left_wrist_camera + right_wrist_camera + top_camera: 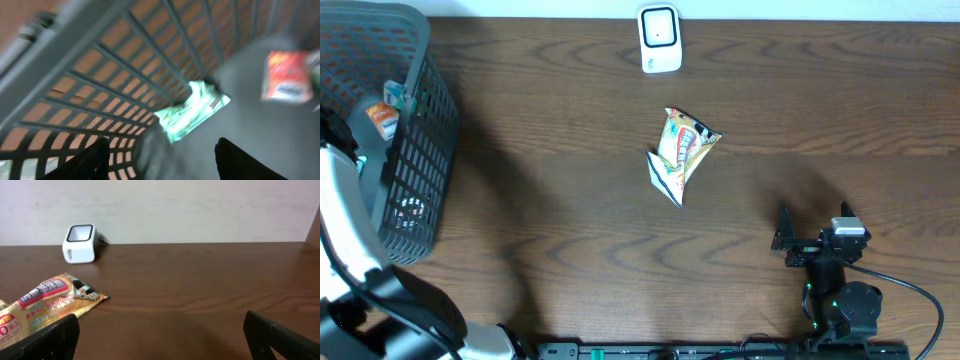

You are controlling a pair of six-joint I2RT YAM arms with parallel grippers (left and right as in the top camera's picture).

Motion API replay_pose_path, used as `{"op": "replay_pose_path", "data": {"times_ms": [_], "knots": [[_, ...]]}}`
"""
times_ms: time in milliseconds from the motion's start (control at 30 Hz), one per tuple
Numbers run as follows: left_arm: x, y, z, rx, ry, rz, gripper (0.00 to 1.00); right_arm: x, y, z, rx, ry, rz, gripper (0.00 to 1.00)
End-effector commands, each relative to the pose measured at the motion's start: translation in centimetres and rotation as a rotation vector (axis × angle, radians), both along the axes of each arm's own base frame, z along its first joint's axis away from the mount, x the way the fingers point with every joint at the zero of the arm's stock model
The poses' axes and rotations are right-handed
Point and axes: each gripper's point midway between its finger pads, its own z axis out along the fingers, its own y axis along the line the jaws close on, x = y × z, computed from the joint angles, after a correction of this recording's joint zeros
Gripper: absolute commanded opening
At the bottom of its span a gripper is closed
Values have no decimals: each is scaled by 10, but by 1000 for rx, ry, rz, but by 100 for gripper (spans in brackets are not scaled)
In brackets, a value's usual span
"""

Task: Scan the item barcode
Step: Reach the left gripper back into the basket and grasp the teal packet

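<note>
1. Nearest our lens, the left hand (161, 152): fingers apart, empty, inside the basket (90, 70) over a green packet (192, 110)
2. The right hand (160, 332) is apart, empty; the yellow snack packet (682, 150) lies on the desk (550, 210), near the scanner (659, 38)
3. Risk, we judge: a crinkly packet slips, or its barcode faces away
4. Count: two hands, one scanner, one basket, one packet on the desk, three seen in the basket, counting a red packet (285, 75)

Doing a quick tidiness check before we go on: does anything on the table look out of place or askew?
Only the snack packet: it lies crumpled and skewed in the middle of the table, apart from both the scanner and the basket. Nothing looks spilled or broken; the scanner stands upright.
</note>
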Motion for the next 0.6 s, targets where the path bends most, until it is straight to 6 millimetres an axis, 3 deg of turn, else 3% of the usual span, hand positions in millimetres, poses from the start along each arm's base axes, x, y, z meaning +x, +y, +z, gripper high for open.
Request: {"op": "replay_pose_path", "data": {"times_ms": [0, 200, 400, 567], "knots": [[1, 7, -19, 2, 111, -50, 66, 0, 0, -1, -15, 2, 0, 99], [4, 12, -71, -58, 277, -116, 67, 0, 0, -1, -15, 2, 0, 99], [4, 18, -103, -86, 379, -169, 67, 0, 0, -1, -15, 2, 0, 99], [-8, 39, -133, -119, 421, -139, 67, 0, 0, -1, -15, 2, 0, 99]]}}
